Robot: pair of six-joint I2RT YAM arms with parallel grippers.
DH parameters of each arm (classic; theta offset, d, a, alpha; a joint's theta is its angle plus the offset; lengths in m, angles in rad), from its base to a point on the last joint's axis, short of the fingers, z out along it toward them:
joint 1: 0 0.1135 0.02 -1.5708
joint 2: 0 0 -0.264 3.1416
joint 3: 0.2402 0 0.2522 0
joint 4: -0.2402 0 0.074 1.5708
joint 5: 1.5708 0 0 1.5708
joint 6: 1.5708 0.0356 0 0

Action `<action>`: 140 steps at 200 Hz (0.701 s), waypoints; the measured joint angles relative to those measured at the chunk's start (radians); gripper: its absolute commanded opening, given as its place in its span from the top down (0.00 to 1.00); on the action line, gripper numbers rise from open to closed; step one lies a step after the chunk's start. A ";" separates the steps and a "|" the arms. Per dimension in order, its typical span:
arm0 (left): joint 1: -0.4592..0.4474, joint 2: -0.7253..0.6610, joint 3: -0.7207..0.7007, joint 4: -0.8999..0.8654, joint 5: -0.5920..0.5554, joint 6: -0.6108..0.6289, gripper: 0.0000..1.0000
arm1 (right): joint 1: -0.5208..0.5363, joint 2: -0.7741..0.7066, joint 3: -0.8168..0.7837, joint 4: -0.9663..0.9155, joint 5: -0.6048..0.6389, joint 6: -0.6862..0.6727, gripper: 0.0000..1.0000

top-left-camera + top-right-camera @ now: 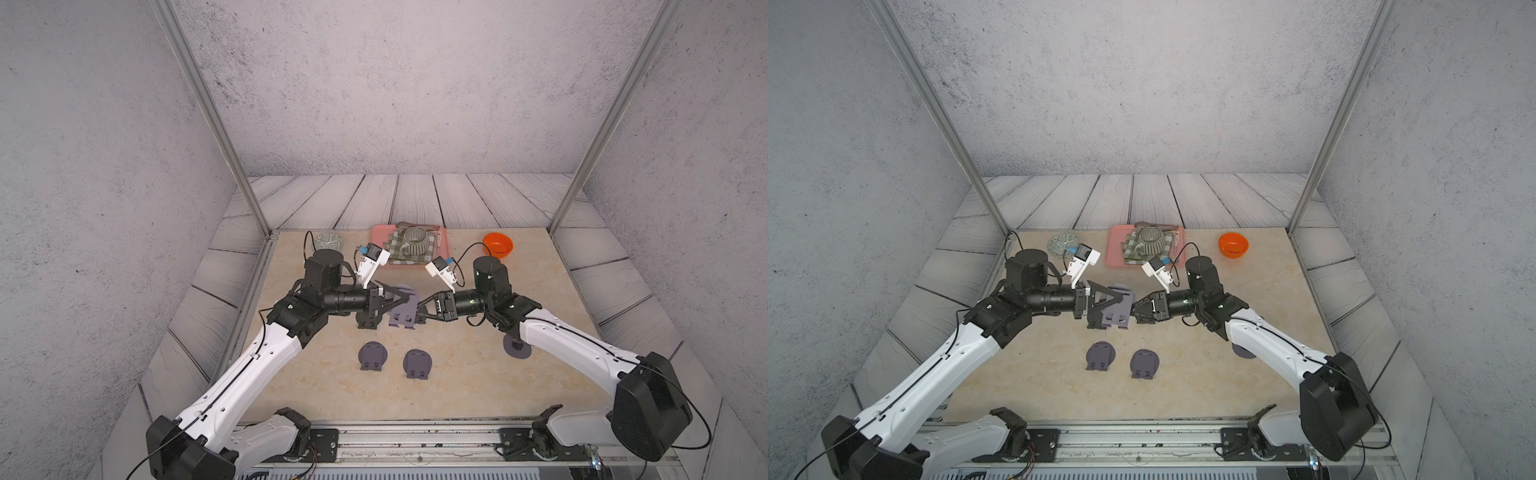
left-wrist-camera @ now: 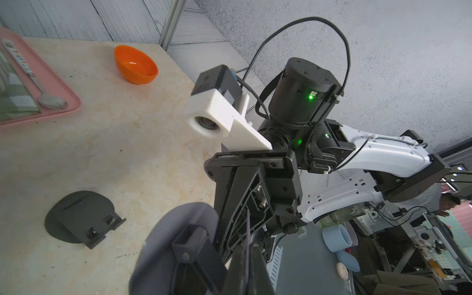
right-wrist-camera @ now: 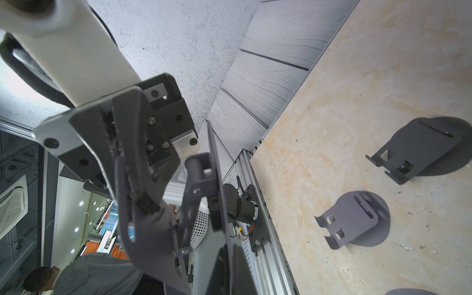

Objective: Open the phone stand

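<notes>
Left and right jaws clamp the grey stand (image 1: 403,306), plate (image 1: 401,315) angled off its disc (image 1: 405,289); grip points blurred

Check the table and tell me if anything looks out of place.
Nothing looks spilled or broken. One oddity: a sixth stand lies half hidden under the right arm, apart from the two front stands, the two under the grippers and the held stand. The arm could brush it.
</notes>
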 measured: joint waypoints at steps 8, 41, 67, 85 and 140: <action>-0.001 0.001 0.011 -0.016 -0.010 0.018 1.00 | 0.000 0.003 0.000 0.014 0.002 0.006 1.00; -0.002 0.023 0.063 -0.066 -0.015 0.101 1.00 | 0.002 -0.003 0.010 0.024 0.026 0.011 1.00; -0.003 0.022 0.064 -0.067 -0.013 0.140 1.00 | 0.003 -0.011 0.016 0.006 0.041 0.009 1.00; -0.006 0.010 0.047 -0.047 -0.026 0.148 1.00 | 0.004 -0.011 0.024 -0.006 0.048 0.006 1.00; -0.018 -0.059 -0.026 0.001 -0.088 0.156 1.00 | 0.022 0.024 0.041 -0.018 0.038 -0.014 1.00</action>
